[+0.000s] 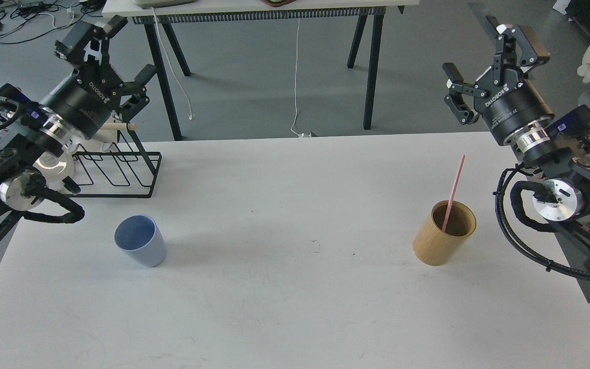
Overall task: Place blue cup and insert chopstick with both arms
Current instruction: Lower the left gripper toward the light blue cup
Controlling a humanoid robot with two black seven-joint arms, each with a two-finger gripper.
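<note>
The pale blue cup [140,240] stands upright on the white table [285,297] at the left, empty. A thin pink chopstick [454,192] leans inside a tan wooden holder [444,233] on the right side of the table. My left gripper [116,54] is raised above the table's far left corner, open and holding nothing, well behind the cup. High at the far right, my right gripper [484,59] is also open and empty, above and behind the holder.
A black wire rack [121,166] sits at the table's far left corner, with a pale wooden dowel [121,125] and a white object beside it. Behind the table is grey floor, another table's black legs [372,66] and hanging cables.
</note>
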